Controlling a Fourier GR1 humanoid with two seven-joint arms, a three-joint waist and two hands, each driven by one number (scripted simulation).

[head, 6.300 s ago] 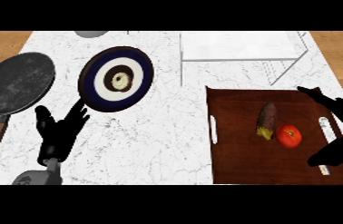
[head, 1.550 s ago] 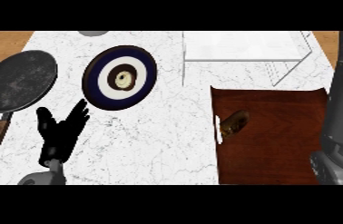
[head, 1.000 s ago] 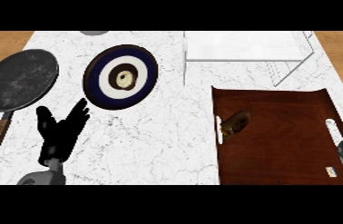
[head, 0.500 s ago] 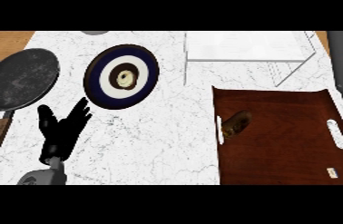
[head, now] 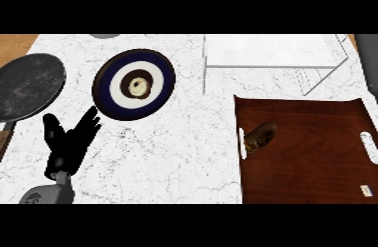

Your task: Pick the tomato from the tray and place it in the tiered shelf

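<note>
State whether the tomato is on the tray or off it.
Off: the tray shows only a brown item; no tomato visible anywhere.

The left robot hand rested open, fingers up, on the marble desk. Just above it to the right lay a ringed plate, up-left a dark pan. Well right sat the wooden tray (holding one brownish item), beyond it the white tiered shelf.
</note>
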